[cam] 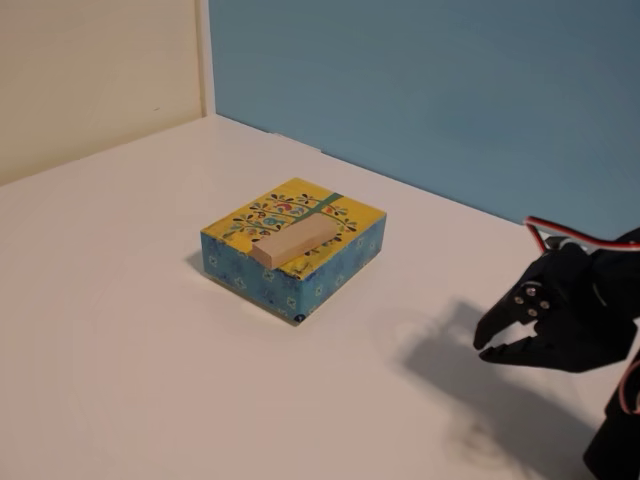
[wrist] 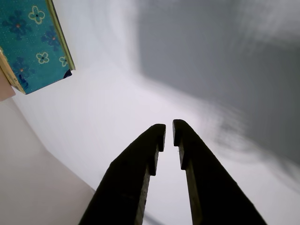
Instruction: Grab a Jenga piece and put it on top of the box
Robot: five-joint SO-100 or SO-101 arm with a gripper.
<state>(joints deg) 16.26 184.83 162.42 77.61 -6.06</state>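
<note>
Since the Jenga piece [cam: 293,242] already lies flat on the yellow top of the box [cam: 340,262], crossing its near half, the placing step looks done and only clearing away seems left. In the fixed view the gripper [cam: 497,347] hangs well apart at about four o'clock from the box, empty, its jaws nearly together. The box sits closed on the white counter [cam: 130,340], with nothing visible inside it.
</note>
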